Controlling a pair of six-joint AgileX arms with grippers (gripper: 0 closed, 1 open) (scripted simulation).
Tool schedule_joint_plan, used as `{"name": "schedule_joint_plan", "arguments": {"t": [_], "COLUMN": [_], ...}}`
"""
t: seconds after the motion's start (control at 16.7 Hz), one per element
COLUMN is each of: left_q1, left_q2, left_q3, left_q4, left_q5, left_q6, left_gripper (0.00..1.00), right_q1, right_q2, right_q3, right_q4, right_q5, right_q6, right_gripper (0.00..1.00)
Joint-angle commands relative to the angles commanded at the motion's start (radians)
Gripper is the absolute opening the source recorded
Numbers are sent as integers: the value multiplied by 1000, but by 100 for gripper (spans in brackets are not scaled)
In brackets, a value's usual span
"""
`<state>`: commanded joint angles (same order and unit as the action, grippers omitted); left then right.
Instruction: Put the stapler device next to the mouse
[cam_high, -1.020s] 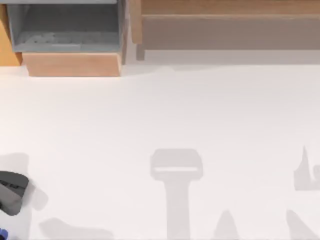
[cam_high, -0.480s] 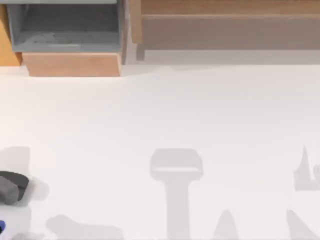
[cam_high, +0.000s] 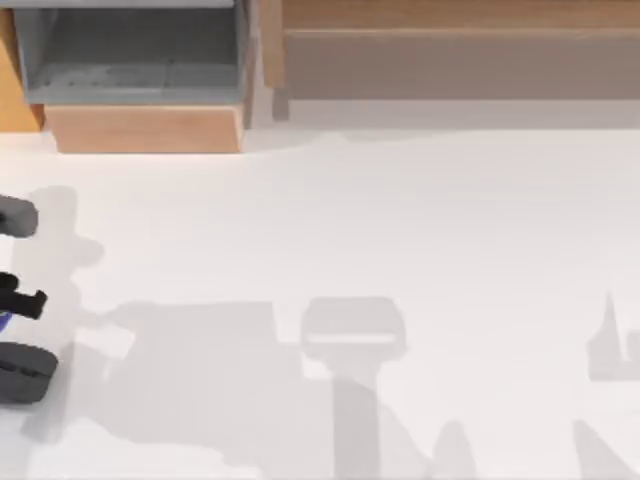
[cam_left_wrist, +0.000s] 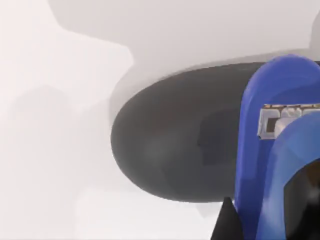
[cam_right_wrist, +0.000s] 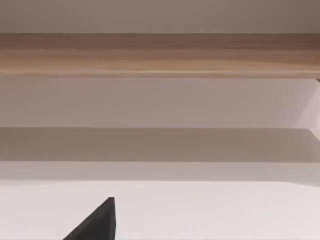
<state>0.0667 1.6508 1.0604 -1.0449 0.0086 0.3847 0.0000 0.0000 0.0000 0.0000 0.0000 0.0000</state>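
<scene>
Bright even light, soft grey shadows on the white table (cam_high: 420, 220), slight blur

Mouse (cam_high: 22, 372): dark grey, low, rounded, flat on desk at far 8 o'clock. Stapler device (cam_left_wrist: 272, 150): bright blue, narrow, directly beside the mouse (cam_left_wrist: 175, 145).

You see a white bench (cam_high: 400, 220); at eleven o'clock an open grey drawer (cam_high: 130, 55), at one o'clock a wooden shelf (cam_high: 450, 40).
</scene>
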Motion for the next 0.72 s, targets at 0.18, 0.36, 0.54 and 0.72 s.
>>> {"name": "schedule_joint_plan", "arguments": {"t": [0.18,0.36,0.54,0.72], "left_q1": [-11,-22,-29,-30], "left_q2": [218,383,482,504], "left_q3": [269,478,593,617], "left_q4": [-30,-43,-46,-46], "left_q5": [2,4,4,5], "left_q6": [-118,-227,-300,-316], "left_gripper": [0,0,0,0], "right_q1": [0,0,0,0], "right_q2": [0,0,0,0], "right_q3": [0,0,0,0], "right_q4": [0,0,0,0], "right_q5": [0,0,0,0], "right_q6": [0,0,0,0], "right_gripper": [100,100,100,100]}}
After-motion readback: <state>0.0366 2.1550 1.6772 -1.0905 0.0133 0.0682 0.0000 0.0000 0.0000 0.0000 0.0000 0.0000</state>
